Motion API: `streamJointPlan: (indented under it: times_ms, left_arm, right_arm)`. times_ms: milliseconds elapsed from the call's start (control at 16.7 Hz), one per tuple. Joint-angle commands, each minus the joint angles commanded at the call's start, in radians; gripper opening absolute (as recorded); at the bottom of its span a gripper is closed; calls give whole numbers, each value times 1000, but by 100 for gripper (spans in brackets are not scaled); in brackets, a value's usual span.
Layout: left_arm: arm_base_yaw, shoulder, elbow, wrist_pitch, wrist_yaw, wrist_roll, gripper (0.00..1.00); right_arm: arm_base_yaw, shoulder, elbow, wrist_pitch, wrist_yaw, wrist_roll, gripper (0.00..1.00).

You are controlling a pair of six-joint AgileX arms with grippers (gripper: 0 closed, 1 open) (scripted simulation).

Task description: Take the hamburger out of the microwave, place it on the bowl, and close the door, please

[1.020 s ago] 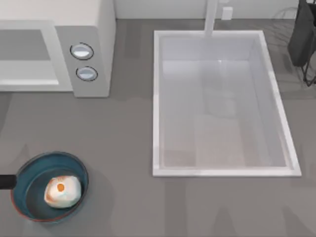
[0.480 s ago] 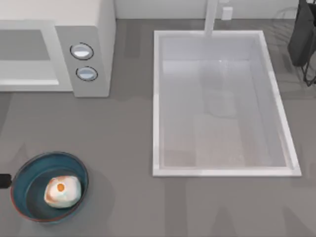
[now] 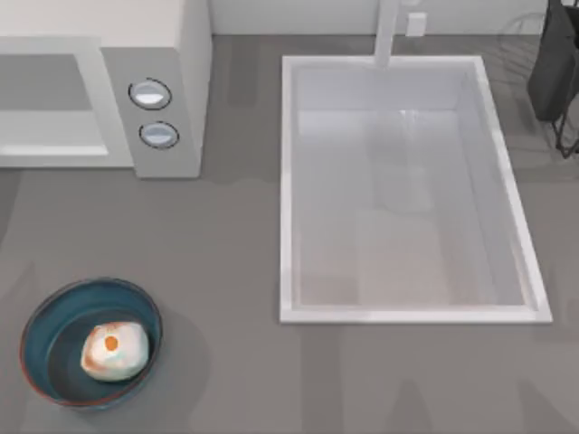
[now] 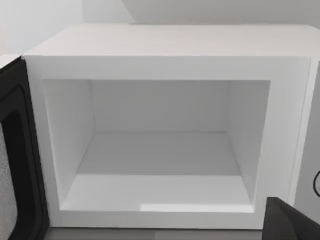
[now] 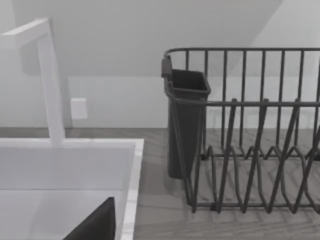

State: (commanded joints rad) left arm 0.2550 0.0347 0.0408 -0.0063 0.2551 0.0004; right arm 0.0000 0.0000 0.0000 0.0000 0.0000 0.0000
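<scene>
Now, at the counter: burger delivered, oven gaping
Hamburger [image 3: 114,351]: sits inside the bowl [image 3: 36,316], near the front left of the table, well apart from the microwave [image 3: 163,54]
Microwave cavity [image 4: 160,150]: bare white walls and floor, seen straight on from the left wrist view
Door [image 4: 17,165]: swung open at the cavity's side, its dark inner face and window edge showing; judged the one step left
Handling the door: a stiff, thin, light panel on a hinge; it likely wants a steady push on the outer face near the free edge, away from the hinge, not a pinch
Handling the hamburger: looks soft and light, easily squashed; best left where it lies
Left gripper [image 4: 292,222]: one dark fingertip shows facing the cavity; whether its fingers are wide or narrow, I cannot tell
Right gripper [image 5: 95,225]: parked over the sink [image 5: 131,180] beside the dish rack [image 5: 250,130]; finger spread cannot be told
</scene>
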Motion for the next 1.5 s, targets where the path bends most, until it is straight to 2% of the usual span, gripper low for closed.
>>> streamJointPlan:
  times_ms: [240,540,900,1020,1320,1500]
  left_arm:
    - [-21,-17,0,-17,-21,0,0]
    - [-154,-105,27,-134,-154,-1,0]
    - [-178,-107,34,-146,-178,-2,0]
    - [-237,-94,55,-153,-237,-2,0]
    - [-479,-36,106,-146,-478,-2,0]
    - [-559,-10,116,-130,-559,-2,0]
  right_arm:
    - [0,0,0,0,0,0,100]
    - [0,0,0,0,0,0,100]
    - [0,0,0,0,0,0,100]
    - [0,0,0,0,0,0,100]
    - [0,0,0,0,0,0,100]
    - [0,0,0,0,0,0,100]
